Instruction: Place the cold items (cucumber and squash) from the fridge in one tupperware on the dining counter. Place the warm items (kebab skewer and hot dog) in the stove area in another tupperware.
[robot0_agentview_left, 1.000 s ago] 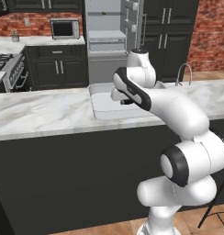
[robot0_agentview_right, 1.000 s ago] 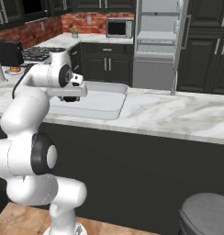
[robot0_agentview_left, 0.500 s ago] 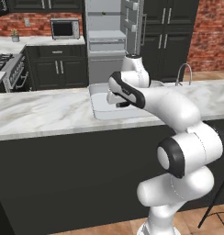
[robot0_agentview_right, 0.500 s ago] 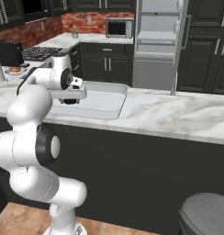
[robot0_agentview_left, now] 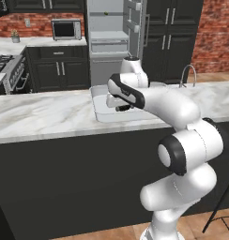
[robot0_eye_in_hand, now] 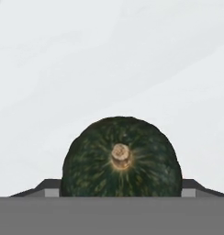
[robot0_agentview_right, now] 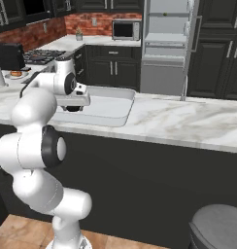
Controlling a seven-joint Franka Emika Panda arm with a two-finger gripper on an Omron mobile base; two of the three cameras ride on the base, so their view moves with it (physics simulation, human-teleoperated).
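A dark green squash (robot0_eye_in_hand: pixel 120 158) with a tan stem sits between my gripper's (robot0_eye_in_hand: pixel 118 193) two fingertips (robot0_eye_in_hand: pixel 46 187), its sides reaching both of them. The gripper is shut on it across its full width. In the left base view the gripper (robot0_agentview_left: pixel 119 106) hangs over the tupperware on the marble counter, with the squash (robot0_agentview_left: pixel 124 108) a dark shape under the hand. From the right base view the gripper (robot0_agentview_right: pixel 74 104) sits at the tupperware's left end, and the squash (robot0_agentview_right: pixel 72 108) is just below it. Pale marble lies behind the squash in the hand view.
The fridge (robot0_agentview_left: pixel 114 40) stands open behind the counter, its door (robot0_agentview_left: pixel 135 18) swung to the right. A faucet (robot0_agentview_left: pixel 187 75) rises right of the tupperware. The stove (robot0_agentview_right: pixel 40 54) is far left, with a small plate (robot0_agentview_right: pixel 16 74) holding something orange. A stool (robot0_agentview_right: pixel 220 226) stands low right.
The hand with the squash has come slightly down and toward the near side of the tupperware. The base has not moved.
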